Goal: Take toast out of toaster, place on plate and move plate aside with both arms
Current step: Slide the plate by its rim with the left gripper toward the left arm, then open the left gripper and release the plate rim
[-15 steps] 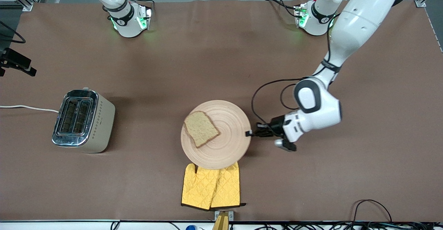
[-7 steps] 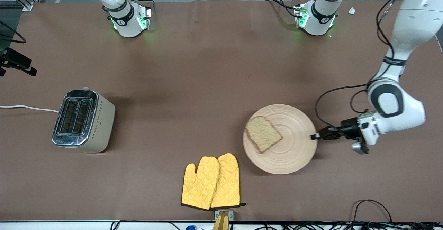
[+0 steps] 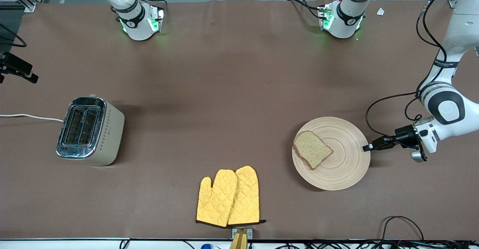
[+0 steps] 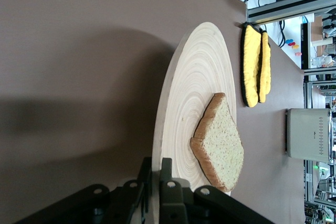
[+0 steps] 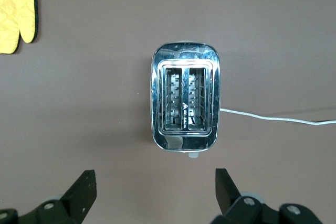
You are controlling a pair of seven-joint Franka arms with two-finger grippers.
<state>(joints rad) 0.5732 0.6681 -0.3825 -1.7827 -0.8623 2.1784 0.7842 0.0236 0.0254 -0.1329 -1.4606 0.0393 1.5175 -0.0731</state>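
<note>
The round beige plate (image 3: 336,166) lies low at the table toward the left arm's end. The brown toast (image 3: 312,154) lies flat on it. My left gripper (image 3: 367,147) is shut on the plate's rim on the side toward the left arm's end. In the left wrist view its jaws (image 4: 156,166) pinch the rim of the plate (image 4: 194,87), with the toast (image 4: 220,145) just past them. My right gripper (image 5: 155,182) is open and empty, high over the toaster (image 5: 186,98). It is at the left edge of the front view.
The steel toaster (image 3: 89,131) stands toward the right arm's end, its white cord trailing off the table. Two yellow oven mitts (image 3: 228,196) lie near the front camera's edge, mid-table. Cables lie near the left arm (image 3: 402,222).
My left gripper has dragged the plate with the toast from above the mitts toward the left arm's end of the table. The toast kept its place on the plate.
</note>
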